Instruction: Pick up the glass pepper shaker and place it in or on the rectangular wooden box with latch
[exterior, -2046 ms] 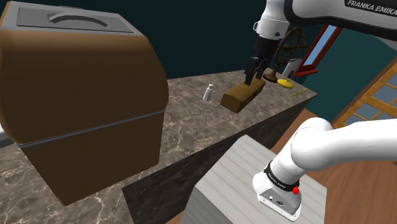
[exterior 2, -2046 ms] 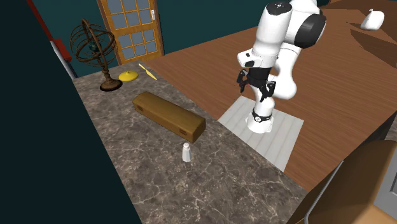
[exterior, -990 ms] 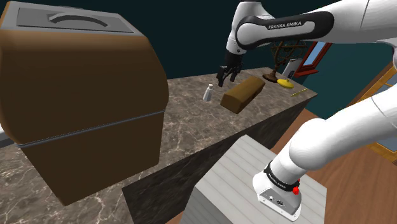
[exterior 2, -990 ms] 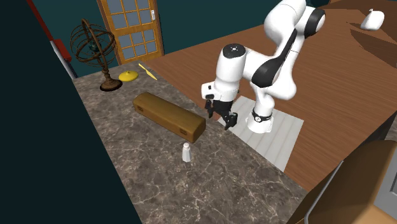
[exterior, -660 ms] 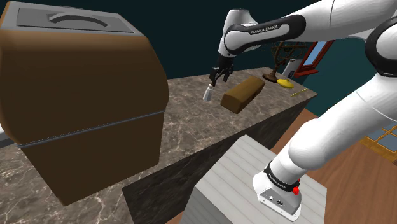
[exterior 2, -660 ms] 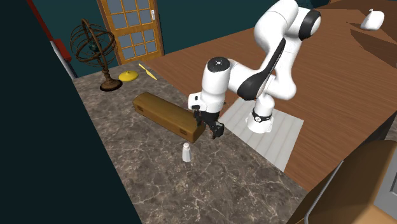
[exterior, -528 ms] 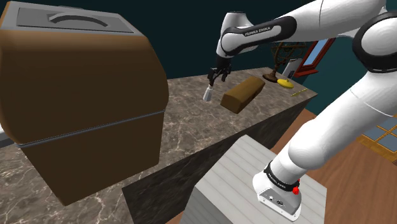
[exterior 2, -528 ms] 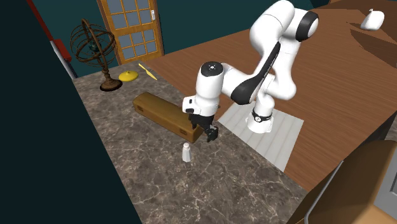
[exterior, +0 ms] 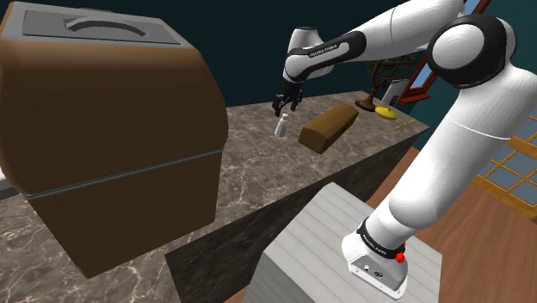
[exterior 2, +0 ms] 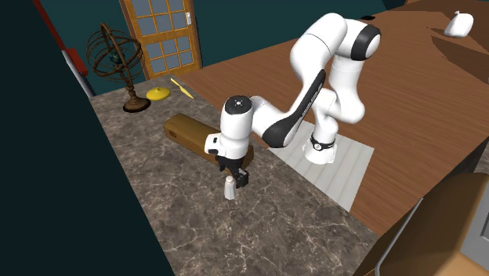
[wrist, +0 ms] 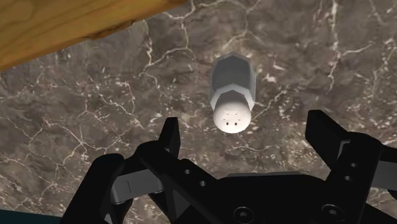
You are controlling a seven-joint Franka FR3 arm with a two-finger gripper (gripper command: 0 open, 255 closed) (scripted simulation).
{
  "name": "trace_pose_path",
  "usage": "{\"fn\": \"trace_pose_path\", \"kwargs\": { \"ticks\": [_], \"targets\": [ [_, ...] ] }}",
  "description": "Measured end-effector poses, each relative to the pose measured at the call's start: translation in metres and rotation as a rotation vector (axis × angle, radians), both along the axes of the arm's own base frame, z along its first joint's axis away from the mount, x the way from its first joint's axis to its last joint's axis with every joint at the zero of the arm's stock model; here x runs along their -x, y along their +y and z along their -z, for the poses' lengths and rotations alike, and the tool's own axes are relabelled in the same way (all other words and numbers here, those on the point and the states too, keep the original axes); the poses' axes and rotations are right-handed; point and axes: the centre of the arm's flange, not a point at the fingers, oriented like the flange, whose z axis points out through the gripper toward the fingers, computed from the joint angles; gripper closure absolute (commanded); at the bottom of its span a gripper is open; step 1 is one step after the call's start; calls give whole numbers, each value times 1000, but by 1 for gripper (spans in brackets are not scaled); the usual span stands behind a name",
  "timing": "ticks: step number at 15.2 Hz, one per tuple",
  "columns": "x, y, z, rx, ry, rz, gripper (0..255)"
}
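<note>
Beneath the spread pincer (wrist: 246,129), white pepper shaker (wrist: 233,95), upright, untouched

In the shoulder view the white arm (exterior: 469,146) climbs from its base (exterior: 379,251), at 5 o'clock in the picture, to a dark-jointed elbow (exterior: 472,43) at 1 o'clock. From there the forearm (exterior: 391,30) stretches toward 9 o'clock. The wrist (exterior: 305,56) bends down, so the black gripper (exterior: 286,103) points downward. In the wrist view its fingers (wrist: 169,137) stand wide apart.
</note>
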Motion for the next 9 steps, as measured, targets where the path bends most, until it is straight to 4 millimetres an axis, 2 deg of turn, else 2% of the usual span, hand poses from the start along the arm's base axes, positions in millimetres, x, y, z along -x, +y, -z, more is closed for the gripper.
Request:
{"fn": "trace_pose_path", "kwargs": {
  "ticks": [6, 9],
  "targets": [
    [-3, -5, 31, 1, 0, 0, 0],
    [-2, -6, 35, 1, -1, 0, 0]
  ]
}}
